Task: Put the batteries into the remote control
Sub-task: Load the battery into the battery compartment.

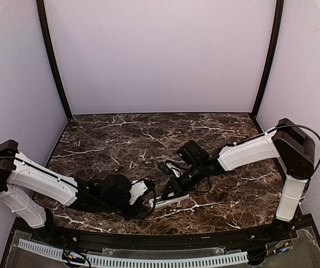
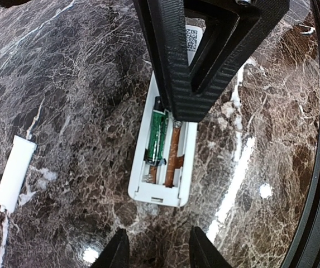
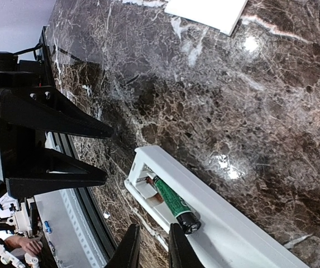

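The remote control point(image 2: 165, 187) point(image 3: 249, 234) point(image 1: 171, 200) lies back-up on the marble with its battery compartment uncovered. A green battery point(image 2: 158, 137) point(image 3: 173, 202) sits slanted in one slot, its dark end raised over the compartment's edge. The slot beside it shows a brown strip. My right gripper point(image 3: 151, 251) point(image 2: 185, 114) point(image 1: 173, 187) is slightly open and holds nothing, its tips right at the battery's raised end. Just off the remote's near end my left gripper point(image 2: 160, 251) point(image 3: 106, 156) point(image 1: 148, 200) stands open, with only bare marble between its fingers.
A white battery cover point(image 2: 15, 173) point(image 3: 207, 11) lies flat on the marble, apart from the remote, to the left in the left wrist view. The table's black front rail point(image 1: 165, 237) runs close in front of both grippers.
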Controlling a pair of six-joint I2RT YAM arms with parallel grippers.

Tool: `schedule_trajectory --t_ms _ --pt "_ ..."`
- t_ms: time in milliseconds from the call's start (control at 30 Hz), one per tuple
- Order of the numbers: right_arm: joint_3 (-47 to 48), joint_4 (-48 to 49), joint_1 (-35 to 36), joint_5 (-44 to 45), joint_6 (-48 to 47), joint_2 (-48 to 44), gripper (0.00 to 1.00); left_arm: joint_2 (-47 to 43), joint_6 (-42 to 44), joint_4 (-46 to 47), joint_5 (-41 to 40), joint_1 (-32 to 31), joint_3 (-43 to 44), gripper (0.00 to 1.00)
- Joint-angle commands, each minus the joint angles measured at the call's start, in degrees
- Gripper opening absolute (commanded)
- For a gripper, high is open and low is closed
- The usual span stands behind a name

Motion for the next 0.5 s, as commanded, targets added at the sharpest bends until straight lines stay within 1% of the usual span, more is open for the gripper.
schedule_trajectory --t_ms 0,267,467 --pt "0.68 -1.13 0.60 0.70 0.05 -0.97 0.18 -0.28 0.36 -0.12 0.03 0.27 -0.80 0.38" --pt "-0.57 -3.00 0.42 3.04 -0.50 -3.80 0.19 -0.17 0.40 -0.09 0.11 0.27 -0.65 0.38" --pt "0.74 -4.32 0.41 4.05 -1.38 -2.23 0.20 0.08 0.48 -0.01 0.19 0.27 -0.57 0.38"
